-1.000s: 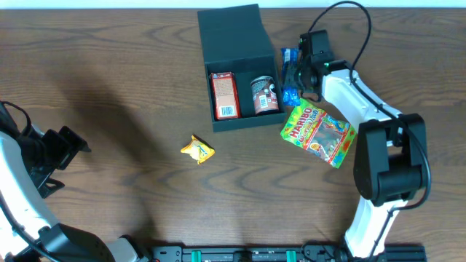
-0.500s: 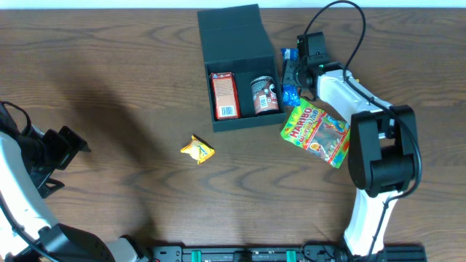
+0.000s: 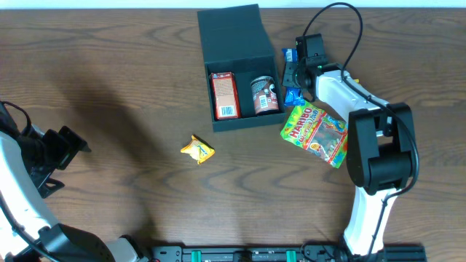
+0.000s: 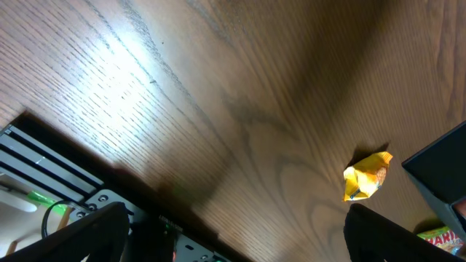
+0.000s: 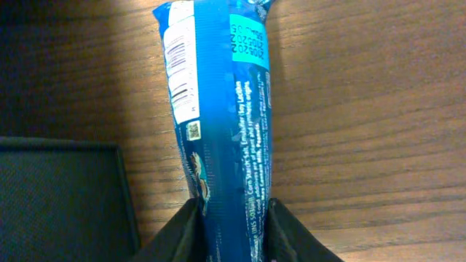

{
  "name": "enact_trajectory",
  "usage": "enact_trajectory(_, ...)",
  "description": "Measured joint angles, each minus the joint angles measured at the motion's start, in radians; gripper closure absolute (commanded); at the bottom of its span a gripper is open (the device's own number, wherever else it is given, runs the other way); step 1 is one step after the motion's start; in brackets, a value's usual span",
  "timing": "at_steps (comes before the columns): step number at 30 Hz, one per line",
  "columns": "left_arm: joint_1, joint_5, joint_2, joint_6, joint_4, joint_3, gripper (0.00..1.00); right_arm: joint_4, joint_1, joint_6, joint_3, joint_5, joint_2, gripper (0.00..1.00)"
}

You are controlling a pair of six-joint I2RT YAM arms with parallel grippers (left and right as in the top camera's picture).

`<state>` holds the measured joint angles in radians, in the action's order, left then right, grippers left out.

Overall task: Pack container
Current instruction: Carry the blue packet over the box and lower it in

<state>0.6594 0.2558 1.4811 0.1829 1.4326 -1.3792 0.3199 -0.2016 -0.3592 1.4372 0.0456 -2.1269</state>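
- Your right gripper (image 3: 295,75) is just beside the right wall of the container (image 3: 234,36). Its fingers (image 5: 182,227) press on both sides of a blue packet (image 5: 222,124).
- The container lies open with its lid raised at the far side. A red-and-white carton (image 3: 224,94) and a brown tin (image 3: 264,96) are inside it.
- A colourful gummy bag (image 3: 317,135) lies at the container's front right corner, near that gripper.
- A yellow wrapper (image 3: 197,150) lies in front of the container, apart.
- Your left gripper (image 3: 65,145) is far to the left of the container, with its fingers spread and nothing between them.

The blue packet (image 3: 291,95) lies under the right gripper (image 3: 294,75) — its small print partly readable in the right wrist view.
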Motion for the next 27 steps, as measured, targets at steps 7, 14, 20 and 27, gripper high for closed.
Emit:
enact_trajectory(7,0.0,0.0,0.0,0.0,0.0,0.0,0.05,0.013,-0.011,0.001,0.005,0.015,0.0,0.78)
enact_trajectory(14,0.0,0.0,0.0,0.0,0.0,0.0,0.05,0.077,-0.015,0.005,0.007,0.04,0.034,0.82)
enact_trajectory(20,0.0,0.0,0.0,0.0,0.0,0.0,0.05,0.161,-0.015,0.009,0.007,0.042,0.161,0.82)
enact_trajectory(27,0.0,0.0,0.0,0.0,0.0,0.0,0.05,0.262,-0.029,0.012,0.007,0.024,0.349,0.8)
